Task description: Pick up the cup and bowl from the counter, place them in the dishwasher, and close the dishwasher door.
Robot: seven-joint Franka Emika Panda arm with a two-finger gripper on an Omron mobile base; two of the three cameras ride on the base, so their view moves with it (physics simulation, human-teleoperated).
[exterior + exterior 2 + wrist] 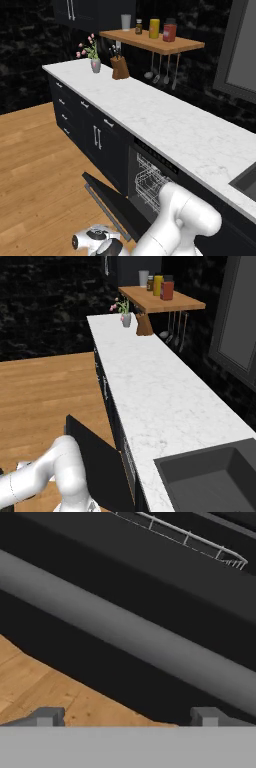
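I am holding my hand [127,716] low with its fingers spread wide and empty, just under the dishwasher door [112,200]; its silver bar handle [125,637] is crossing close ahead; the door looks stiff, hinged and weighty, so I judge pushing up beneath the handle best; beyond, the white rack [148,184] is sitting inside the dishwasher [150,172], under the surface [165,120].

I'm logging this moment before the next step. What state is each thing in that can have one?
dishwasher door: open, hanging partway down, silver bar handle close in front of the fingers
rack: inside the dishwasher, no cup or bowl visible in it
gripper: open, holding nothing
counter: no cup or bowl on it
sink: looks dry
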